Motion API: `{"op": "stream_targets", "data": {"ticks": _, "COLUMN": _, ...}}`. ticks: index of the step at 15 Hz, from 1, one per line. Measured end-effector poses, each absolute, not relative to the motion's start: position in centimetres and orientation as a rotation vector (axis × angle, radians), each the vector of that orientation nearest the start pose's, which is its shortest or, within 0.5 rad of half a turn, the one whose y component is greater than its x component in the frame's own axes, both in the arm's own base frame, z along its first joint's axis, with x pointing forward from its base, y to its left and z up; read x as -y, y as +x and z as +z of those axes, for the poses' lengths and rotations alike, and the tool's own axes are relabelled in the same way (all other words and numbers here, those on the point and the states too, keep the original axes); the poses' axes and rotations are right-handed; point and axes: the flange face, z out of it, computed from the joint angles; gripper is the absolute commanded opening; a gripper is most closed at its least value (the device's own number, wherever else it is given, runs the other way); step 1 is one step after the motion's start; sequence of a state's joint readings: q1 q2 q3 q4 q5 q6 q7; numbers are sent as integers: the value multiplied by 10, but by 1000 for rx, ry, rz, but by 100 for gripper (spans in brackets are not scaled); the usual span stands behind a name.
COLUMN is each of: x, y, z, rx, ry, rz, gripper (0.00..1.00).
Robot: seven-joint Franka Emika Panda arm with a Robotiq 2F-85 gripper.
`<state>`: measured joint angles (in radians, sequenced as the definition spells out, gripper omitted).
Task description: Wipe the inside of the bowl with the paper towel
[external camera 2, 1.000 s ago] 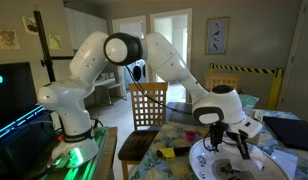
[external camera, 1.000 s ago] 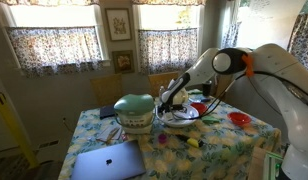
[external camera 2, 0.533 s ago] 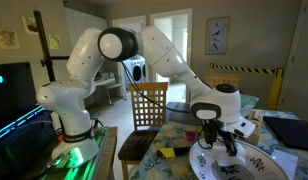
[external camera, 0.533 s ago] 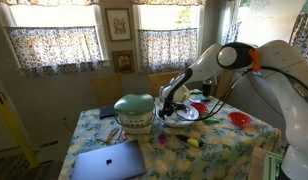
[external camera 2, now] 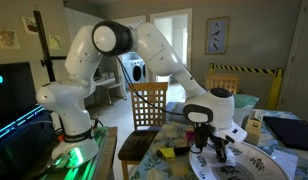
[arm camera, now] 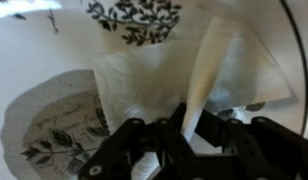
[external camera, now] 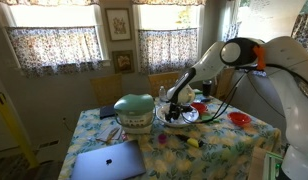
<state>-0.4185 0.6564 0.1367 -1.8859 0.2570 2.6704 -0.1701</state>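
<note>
Paper towel (arm camera: 159,85) pinched under claw (arm camera: 189,135)

Daylight glows through curtained windows (external camera: 59,40); the room is softly lit, frames small and grainy. Wrist view is rather dim and blurred.

Gripper (arm camera: 189,150) is entering from the bottom edge, its dark fingers (arm camera: 144,145) pinching the white paper towel (arm camera: 164,85), which is lying against the bowl (arm camera: 54,120)'s leaf-patterned interior.

White paper towel (arm camera: 184,85); white bowl (arm camera: 54,130) with dark leaf-sprig motifs; floral-print surface (external camera: 224,148); pale green domed vessel (external camera: 134,108); red bowl (external camera: 239,119).
</note>
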Motion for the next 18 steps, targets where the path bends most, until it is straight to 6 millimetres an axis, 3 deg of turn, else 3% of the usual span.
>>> {"op": "stream_targets", "data": {"ticks": 5, "x": 222, "y": 572, "z": 170, "rx": -668, "ry": -2920, "rz": -194, "gripper": 3}}
{"op": "stream_targets", "data": {"ticks": 10, "x": 275, "y": 533, "z": 170, "rx": -858, "ry": -2974, "rz": -261, "gripper": 3}}
{"op": "stream_targets", "data": {"ticks": 14, "x": 298, "y": 531, "z": 169, "rx": -1005, "ry": -3001, "rz": -406, "gripper": 3}}
{"op": "stream_targets", "data": {"ticks": 18, "x": 307, "y": 542, "z": 167, "rx": -1108, "ry": -3016, "rz": -531, "gripper": 3}}
